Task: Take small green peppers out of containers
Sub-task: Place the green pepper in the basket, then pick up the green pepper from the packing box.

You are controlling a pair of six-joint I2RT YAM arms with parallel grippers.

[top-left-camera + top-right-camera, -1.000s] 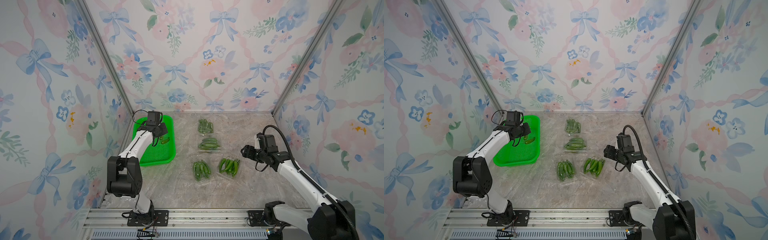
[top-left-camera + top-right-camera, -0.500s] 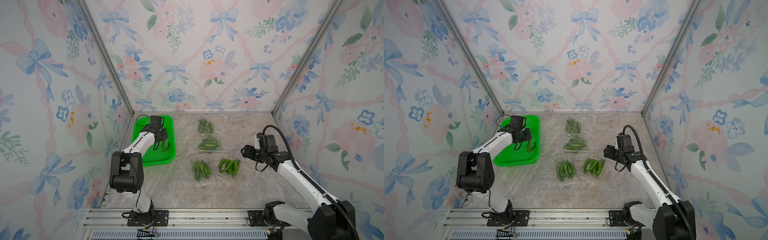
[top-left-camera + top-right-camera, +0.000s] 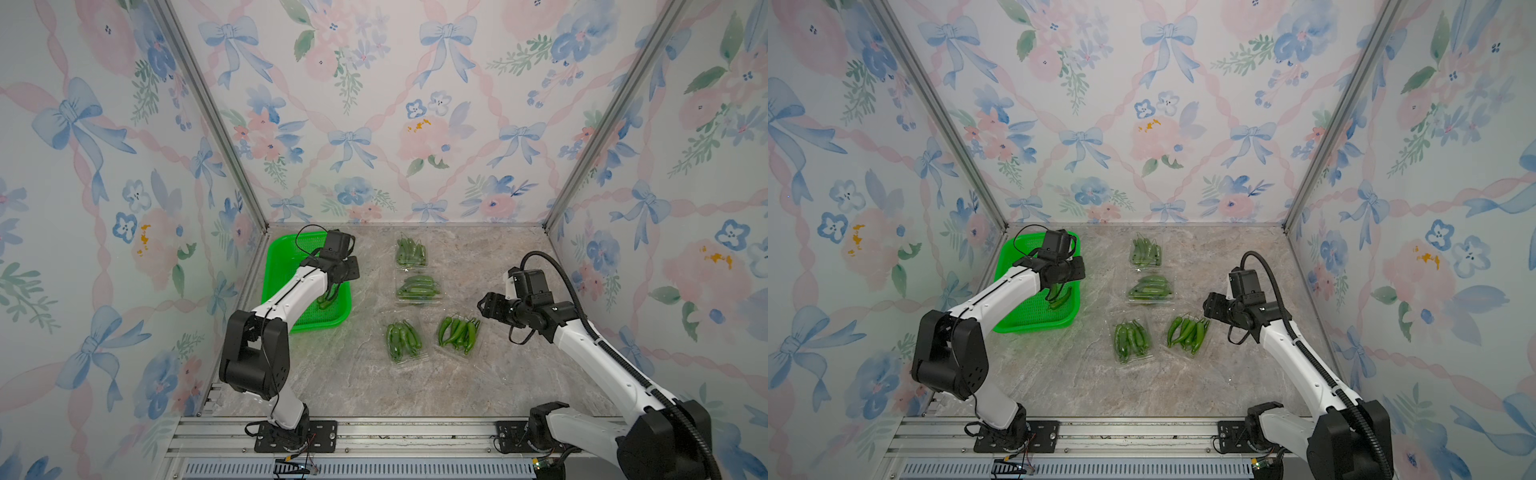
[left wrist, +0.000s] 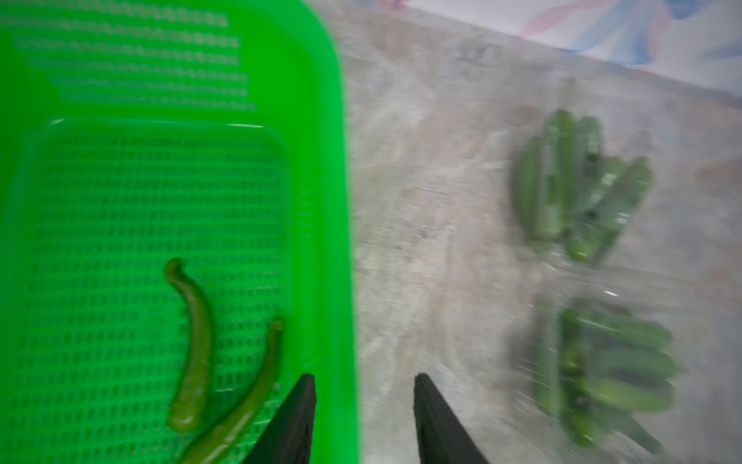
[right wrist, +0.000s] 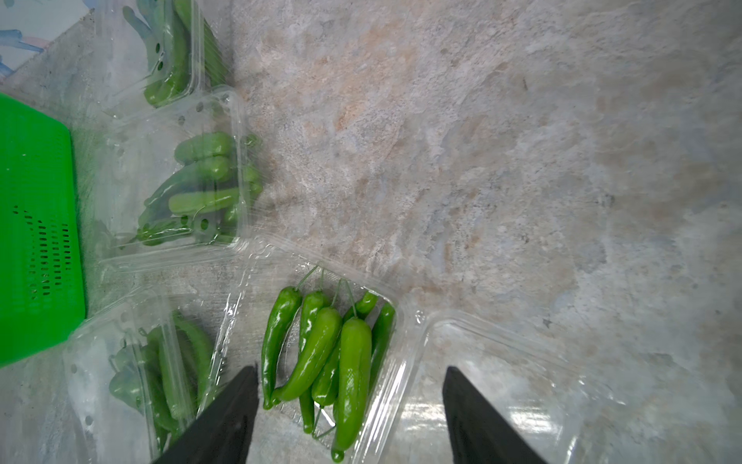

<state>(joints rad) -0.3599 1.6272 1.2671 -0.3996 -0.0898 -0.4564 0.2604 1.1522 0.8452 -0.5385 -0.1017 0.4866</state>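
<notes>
A: Where are the slim, glossy dark-green peppers (image 5: 353, 373)?

B: Most lie in the four clear plastic clamshell boxes (image 3: 409, 360) on the grey marbled desk (image 3: 478, 386). Two peppers (image 4: 192, 345) lie in the bright green perforated plastic basket (image 4: 321, 160).

A: And the jaws?

B: The left jaws stand apart, empty, above the basket's edge. The right jaws are wide apart and empty over the opened box (image 5: 502, 381). The other boxes seem shut.

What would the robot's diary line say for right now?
left pincer: open, empty, over basket rim | basket: two peppers inside | right pincer: open, empty, near open container
</notes>
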